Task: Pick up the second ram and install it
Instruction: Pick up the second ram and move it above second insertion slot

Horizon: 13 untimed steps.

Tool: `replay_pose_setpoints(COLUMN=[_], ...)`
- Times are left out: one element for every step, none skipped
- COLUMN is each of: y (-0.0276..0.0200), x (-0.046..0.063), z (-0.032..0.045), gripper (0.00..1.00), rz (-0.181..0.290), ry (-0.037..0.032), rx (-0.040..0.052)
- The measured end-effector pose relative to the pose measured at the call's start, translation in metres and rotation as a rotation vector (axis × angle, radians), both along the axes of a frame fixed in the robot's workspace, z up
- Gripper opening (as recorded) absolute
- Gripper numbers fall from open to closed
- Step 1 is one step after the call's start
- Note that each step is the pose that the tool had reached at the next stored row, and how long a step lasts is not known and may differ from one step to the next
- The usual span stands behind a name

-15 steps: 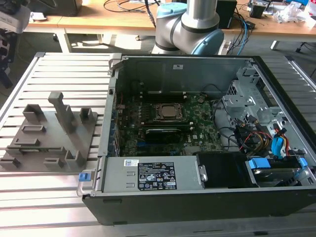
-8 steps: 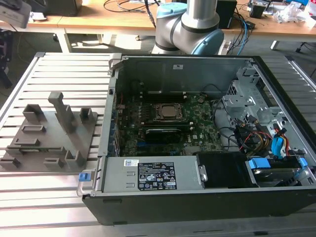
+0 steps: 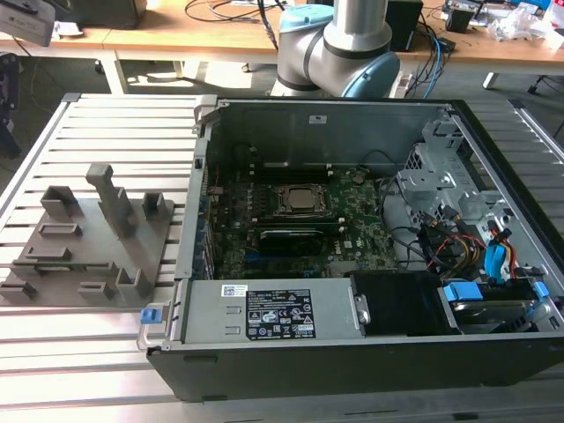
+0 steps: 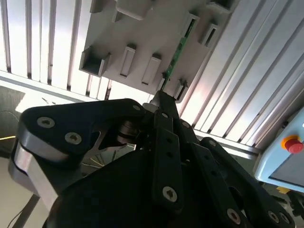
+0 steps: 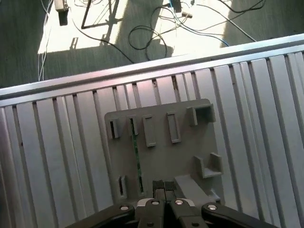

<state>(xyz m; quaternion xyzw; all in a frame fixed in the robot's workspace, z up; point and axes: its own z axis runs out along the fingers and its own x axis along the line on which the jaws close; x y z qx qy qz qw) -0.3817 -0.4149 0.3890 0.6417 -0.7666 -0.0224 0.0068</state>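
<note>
The second ram (image 5: 136,156) stands on its long edge in the grey holder plate (image 5: 185,156). It runs just inside one of the plate's side edges, its ends caught in small slotted blocks (presumably so that its thin upper edge is offered to a grasp from above). The plate lies flat on the slatted table (image 5: 52,156). The gripper (image 5: 164,186) hangs above the plate near one end of the stick, apart from it and holding nothing. In both wrist views its fingertips are pressed together. Judged from this, the pick-up has not begun.

In the exterior view the plate lies toward the table's edge on the exterior view's left. The open computer case (image 3: 352,361) sits on the same table beside it, toward the exterior view's right. The motherboard (image 3: 357,242) lies face up inside, so it can be reached from above. Whether a memory slot there is free cannot be told.
</note>
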Motion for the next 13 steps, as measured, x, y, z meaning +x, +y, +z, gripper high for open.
replay_pose_setpoints(y=[0.0000,0.0000,0.0000,0.0000,0.0000,0.0001,0.0001,-0.0001,0.0000,0.0000,0.0000,0.0000,0.0000], x=[0.0000,0.0000,0.0000,0.0000,0.0000,0.0000,0.0000,0.0000,0.0000,0.0000,0.0000,0.0000,0.0000], z=[0.0000,0.0000,0.0000,0.0000,0.0000,0.0000,0.0001,0.0000,0.0000,0.0000,0.0000,0.0000,0.0000], gripper=[0.11,0.11,0.11,0.11,0.11,0.11,0.11,0.11,0.11,0.11,0.11,0.11,0.17], rz=[0.023,0.032,0.042,0.054,0.062,0.076,0.086,0.097,0.097,0.097,0.097,0.097,0.098], ry=[0.0001,0.0000,0.0000,0.0001,0.0000,0.0002,0.0004,0.0006,0.0006,0.0006,0.0005,0.0006,0.0006], rx=[-0.0010,-0.0014,-0.0018,-0.0024,-0.0030,-0.0077,-0.0132,-0.0201,-0.0202,-0.0202,-0.0202,-0.0202,-0.0202])
